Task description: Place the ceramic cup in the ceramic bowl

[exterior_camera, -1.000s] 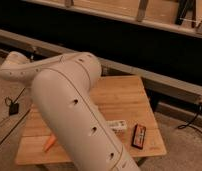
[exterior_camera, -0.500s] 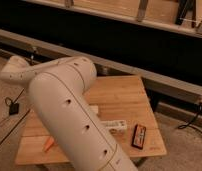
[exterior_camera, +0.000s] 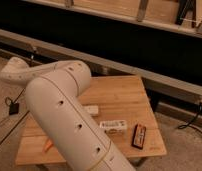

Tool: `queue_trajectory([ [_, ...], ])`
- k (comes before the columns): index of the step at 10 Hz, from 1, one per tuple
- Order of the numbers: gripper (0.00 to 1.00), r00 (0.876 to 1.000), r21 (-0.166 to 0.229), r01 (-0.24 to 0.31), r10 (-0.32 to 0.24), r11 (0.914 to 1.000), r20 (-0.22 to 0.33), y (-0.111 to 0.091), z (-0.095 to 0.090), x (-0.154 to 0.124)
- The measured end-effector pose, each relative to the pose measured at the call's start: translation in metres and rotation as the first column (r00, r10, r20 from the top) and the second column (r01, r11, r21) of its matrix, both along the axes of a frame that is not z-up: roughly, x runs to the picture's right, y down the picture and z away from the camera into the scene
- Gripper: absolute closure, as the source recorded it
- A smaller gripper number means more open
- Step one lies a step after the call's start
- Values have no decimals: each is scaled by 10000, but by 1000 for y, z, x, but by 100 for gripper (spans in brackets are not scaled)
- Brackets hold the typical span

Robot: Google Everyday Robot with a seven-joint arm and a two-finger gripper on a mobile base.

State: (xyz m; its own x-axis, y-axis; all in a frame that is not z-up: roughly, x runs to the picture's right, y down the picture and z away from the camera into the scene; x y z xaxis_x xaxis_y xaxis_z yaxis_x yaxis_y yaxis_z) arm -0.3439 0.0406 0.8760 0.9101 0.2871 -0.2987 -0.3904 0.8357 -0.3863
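Note:
My arm (exterior_camera: 64, 110) rises from the bottom of the camera view and bends left across the wooden table (exterior_camera: 119, 95). Its far end (exterior_camera: 14, 71) points left past the table's edge. My gripper does not show; it is out of view beyond or behind the arm. The white ceramic cup and the dark purple-maroon ceramic bowl are both hidden or out of view.
A white rectangular box with a label (exterior_camera: 113, 126) lies at the table's front. A dark flat packet (exterior_camera: 139, 136) lies to its right. A small white object (exterior_camera: 91, 110) sits by the arm, and an orange item (exterior_camera: 47, 145) at the front left. Cables (exterior_camera: 11, 107) lie on the floor at the left.
My arm has swung a little to the left, uncovering more of the table's middle and the small white object beside it. The things on the table have not moved.

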Motion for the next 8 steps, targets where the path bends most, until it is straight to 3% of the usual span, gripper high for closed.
queue_trajectory([
  [1, 90, 10000, -68, -16, 15, 10000, -48, 1, 2, 0],
  [7, 26, 9985, -369, -3, -17, 9993, -547, 4, 19, 8],
  [8, 22, 9983, -374, -9, -12, 9993, -574, 3, 19, 8],
])
